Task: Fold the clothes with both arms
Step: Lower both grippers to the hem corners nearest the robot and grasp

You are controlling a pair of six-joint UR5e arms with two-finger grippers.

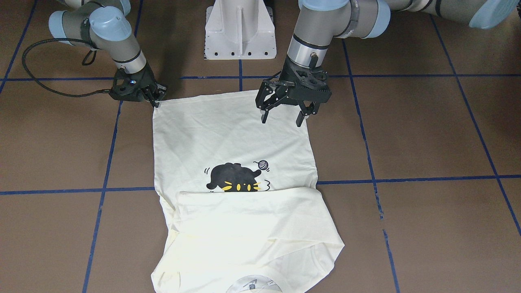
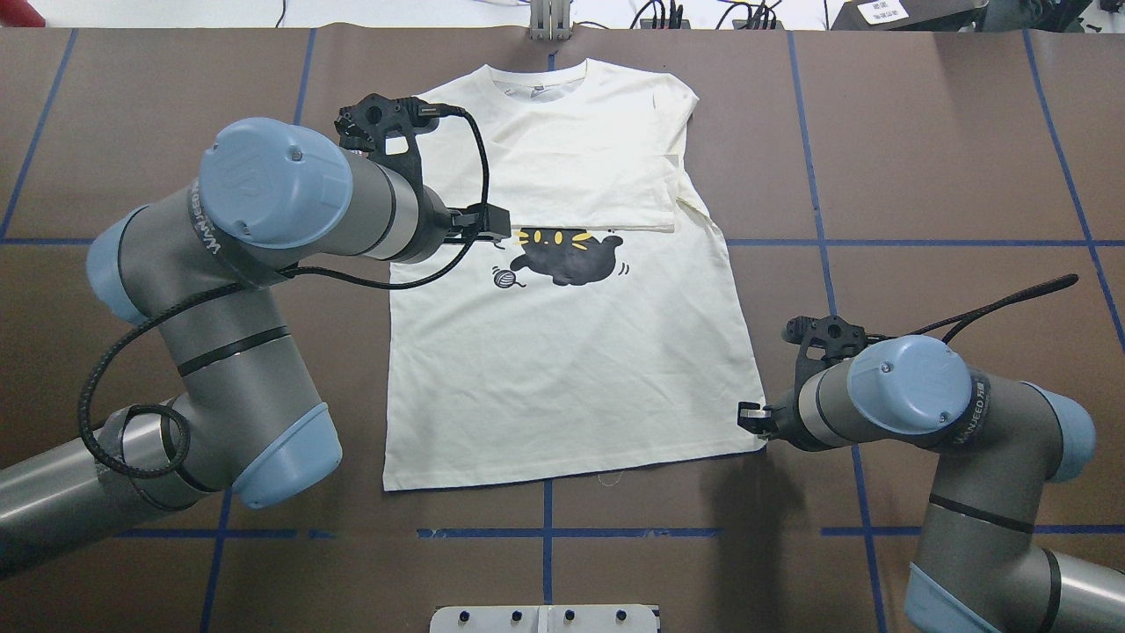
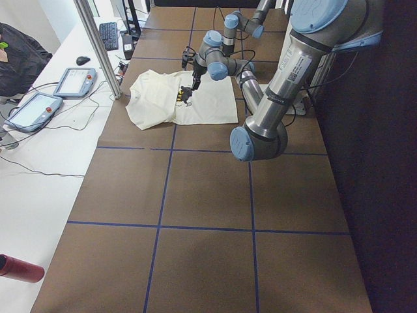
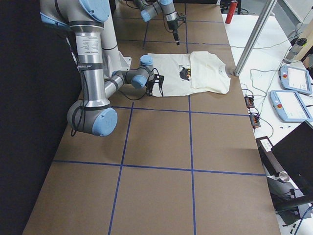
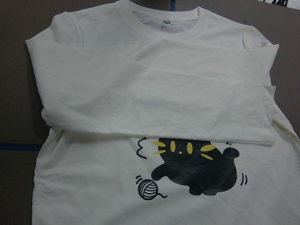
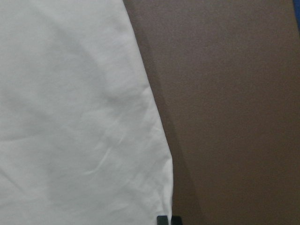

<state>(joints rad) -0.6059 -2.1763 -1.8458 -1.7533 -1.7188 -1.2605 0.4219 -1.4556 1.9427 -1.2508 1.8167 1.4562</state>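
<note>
The cream-white shirt (image 1: 228, 134) lies flat, print side up, on the brown table, collar away from the robot. Its sleeves are folded across the chest (image 5: 140, 93) and cover the top of the black cat print (image 2: 571, 259). My right gripper (image 1: 156, 101) is down at the table, shut on the hem corner (image 2: 749, 420). The right wrist view shows that side edge (image 6: 154, 117) running down to the fingertips (image 6: 162, 219). High above the shirt's other side hangs my left gripper (image 1: 281, 122), open and holding nothing. Its own view shows no fingers.
The white pedestal base (image 1: 240, 32) stands just behind the hem. Blue tape lines (image 2: 547, 533) grid the brown table. Beyond the collar end runs a white side table with teach pendants (image 3: 75, 81), a metal post (image 3: 98, 45) and cables.
</note>
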